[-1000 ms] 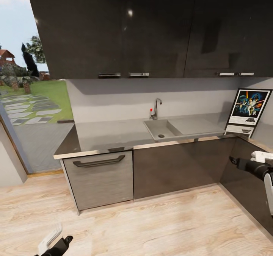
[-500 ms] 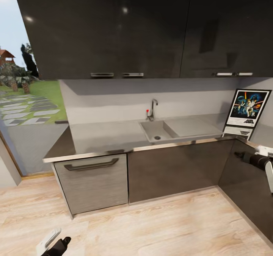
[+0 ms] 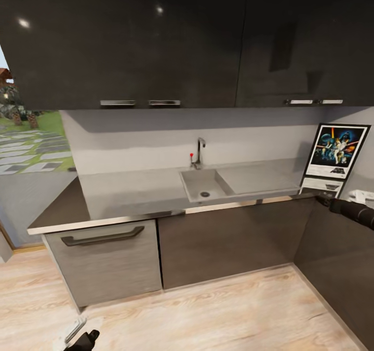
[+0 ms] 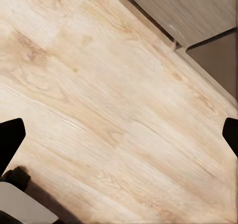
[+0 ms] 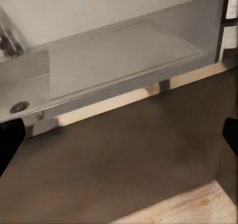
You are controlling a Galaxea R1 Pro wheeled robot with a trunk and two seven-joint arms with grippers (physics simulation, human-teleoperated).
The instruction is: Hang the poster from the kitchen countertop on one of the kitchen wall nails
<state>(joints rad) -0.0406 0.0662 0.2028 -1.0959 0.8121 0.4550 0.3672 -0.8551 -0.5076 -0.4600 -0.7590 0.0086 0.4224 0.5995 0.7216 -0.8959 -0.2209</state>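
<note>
Hands first: the right hand (image 3: 323,201) is hanging at the far right in the head view, just in front of the tabletop's (image 3: 135,190) pale front edge and just below the poster (image 3: 336,156), apart from it; in the right wrist view its dark fingertips (image 5: 10,144) are showing at both edges with a wide gap between them, spread and holding nothing. The left hand (image 3: 85,339) is hanging low at the near left over the wooden floor (image 3: 208,314), its fingertips (image 4: 10,139) likewise standing wide apart and empty. The poster is standing upright at the far right end of the tabletop, leaning against the pale grey wall (image 3: 156,138), with its dimmer reflection lying just beneath it. The sink (image 3: 200,185) and the tap (image 3: 199,152) are sitting near the tabletop's middle, under dark upper cabinets (image 3: 156,39).
</note>
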